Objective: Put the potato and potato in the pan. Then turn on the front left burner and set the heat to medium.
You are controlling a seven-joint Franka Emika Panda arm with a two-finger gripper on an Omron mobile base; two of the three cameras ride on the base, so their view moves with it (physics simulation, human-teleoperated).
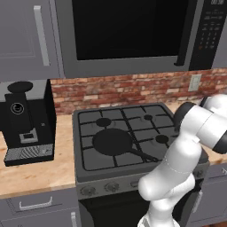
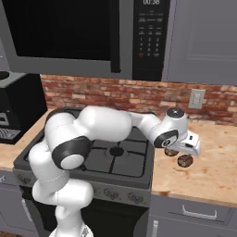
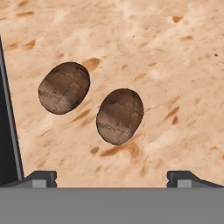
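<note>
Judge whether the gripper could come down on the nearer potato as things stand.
Probably yes: the open gripper hangs above the nearer potato, with bare counter around it and a gap to the other potato.

I see the pan (image 1: 112, 142) on the stove's (image 1: 88, 173) front left burner. Right of the stove, near the counter's (image 2: 217, 171) left edge, two potatoes lie just beside each other: the first potato (image 3: 64, 88) and the second potato (image 3: 120, 116).
</note>
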